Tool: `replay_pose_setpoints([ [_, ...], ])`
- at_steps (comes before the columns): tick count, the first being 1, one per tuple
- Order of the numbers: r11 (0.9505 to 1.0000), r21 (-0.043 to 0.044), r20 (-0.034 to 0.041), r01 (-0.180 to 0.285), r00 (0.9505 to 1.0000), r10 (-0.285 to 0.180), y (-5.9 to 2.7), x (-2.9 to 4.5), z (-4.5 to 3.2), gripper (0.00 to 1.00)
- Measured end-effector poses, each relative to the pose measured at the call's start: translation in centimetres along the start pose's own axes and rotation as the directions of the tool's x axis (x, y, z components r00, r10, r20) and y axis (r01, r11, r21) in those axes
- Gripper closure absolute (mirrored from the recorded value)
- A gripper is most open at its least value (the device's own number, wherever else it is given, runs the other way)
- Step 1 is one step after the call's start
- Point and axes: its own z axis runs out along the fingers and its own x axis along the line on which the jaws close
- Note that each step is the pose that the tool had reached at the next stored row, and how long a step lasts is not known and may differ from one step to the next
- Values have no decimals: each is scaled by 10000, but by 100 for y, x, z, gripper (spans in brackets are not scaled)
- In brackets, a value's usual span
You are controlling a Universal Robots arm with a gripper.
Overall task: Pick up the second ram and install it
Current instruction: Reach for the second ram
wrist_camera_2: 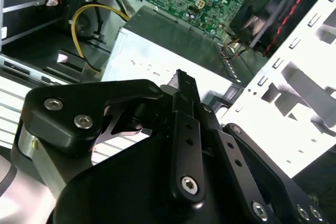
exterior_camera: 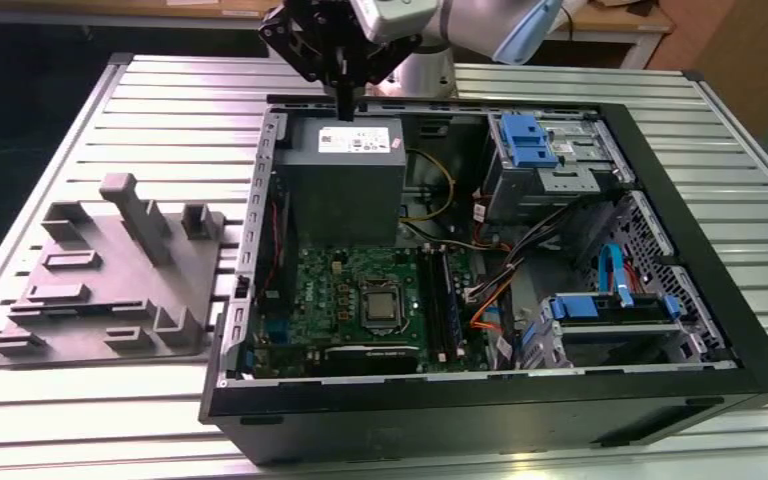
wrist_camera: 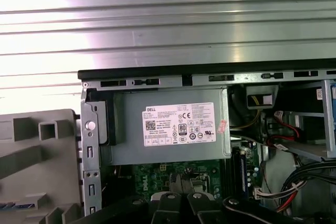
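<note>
We find the tool (exterior_camera: 347, 112) drawn narrow over the power supply (exterior_camera: 341, 165), well apart from the motherboard slots (exterior_camera: 438, 300); we cannot place the second ram, and judge installation not yet done.

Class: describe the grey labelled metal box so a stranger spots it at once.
Find the open black computer case on the ribbed metal table. Beside its green motherboard sits the grey metal box. Unlike the blue-tabbed drive bays, it is plain with a large white label, near the black pincer.
</note>
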Motion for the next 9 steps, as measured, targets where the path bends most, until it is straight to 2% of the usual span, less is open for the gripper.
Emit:
replay_pose_setpoints([
  [9, 10000, 0, 1, 0, 10000, 0, -13, 164, 3, 93],
])
